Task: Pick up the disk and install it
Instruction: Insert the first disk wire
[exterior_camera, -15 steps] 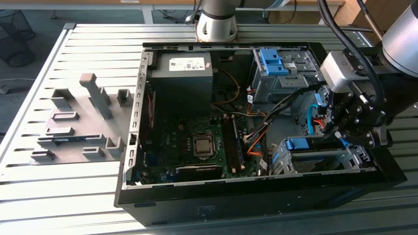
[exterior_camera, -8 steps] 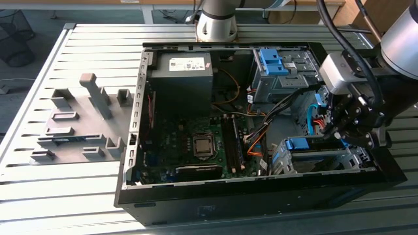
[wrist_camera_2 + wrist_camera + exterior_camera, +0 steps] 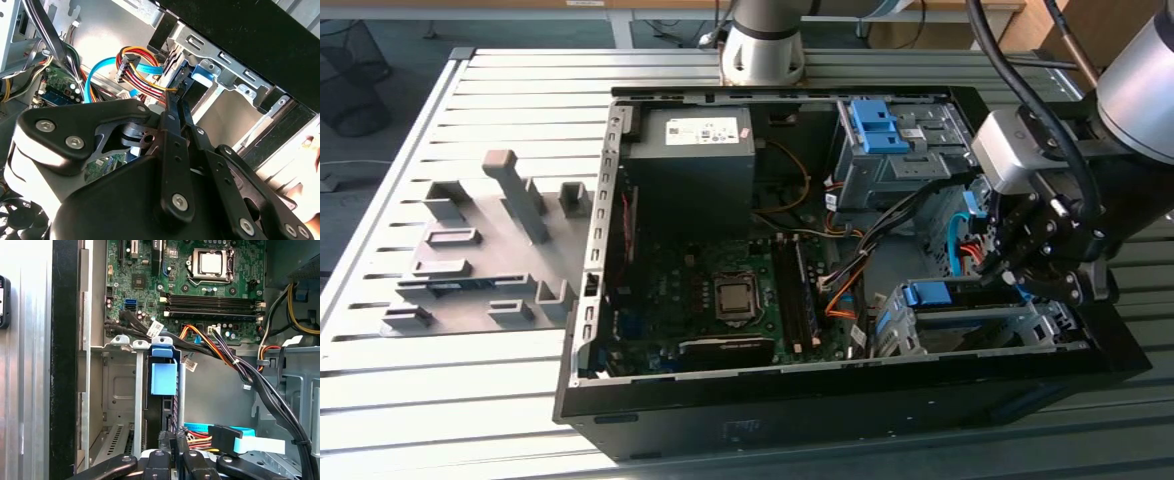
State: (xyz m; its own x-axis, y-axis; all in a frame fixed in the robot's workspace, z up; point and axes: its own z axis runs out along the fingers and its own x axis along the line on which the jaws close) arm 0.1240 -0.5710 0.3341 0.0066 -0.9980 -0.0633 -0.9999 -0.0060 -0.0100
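Observation:
The disk (image 3: 945, 294) stands on edge in the metal drive cage (image 3: 987, 325) at the front corner of the open computer case, on the exterior view's right. Its bright blue rail (image 3: 164, 378) shows at the cage mouth, and the blue end (image 3: 204, 70) also appears in the second wrist view. My gripper (image 3: 1021, 285) hangs just beside the cage. In both wrist views its fingers (image 3: 162, 445) lie close together at the disk's end, shut.
The case holds a motherboard (image 3: 707, 290), a grey power-supply box (image 3: 691, 140) and a blue-latched bay (image 3: 874, 125). Orange, red and black cables (image 3: 215, 347) and a light blue flat cable (image 3: 250, 442) run close to the cage. A grey slotted fixture (image 3: 480, 250) sits on the table.

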